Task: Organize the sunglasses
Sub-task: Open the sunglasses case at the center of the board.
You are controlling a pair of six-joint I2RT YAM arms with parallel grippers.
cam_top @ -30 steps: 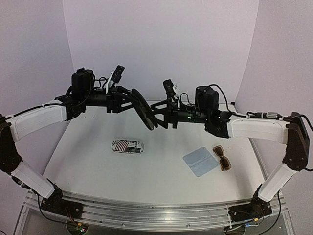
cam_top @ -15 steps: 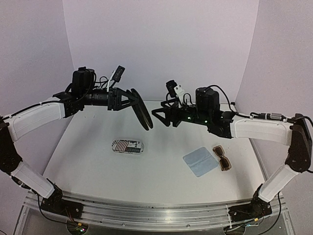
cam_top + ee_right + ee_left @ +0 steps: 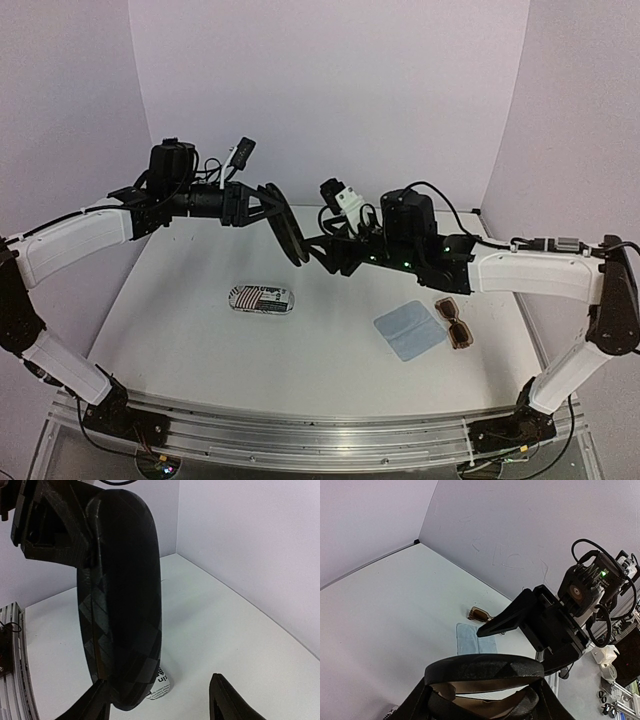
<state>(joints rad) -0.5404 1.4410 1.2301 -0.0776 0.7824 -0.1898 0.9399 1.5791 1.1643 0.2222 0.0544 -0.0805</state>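
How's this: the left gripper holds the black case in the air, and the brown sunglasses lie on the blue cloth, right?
Not quite. The top external view shows the brown sunglasses on the table beside the light-blue cloth, not on it. The left gripper does hold the black case in the air.

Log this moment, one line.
left claw: holding black case aloft | right claw: open, near case | brown sunglasses: on table by cloth
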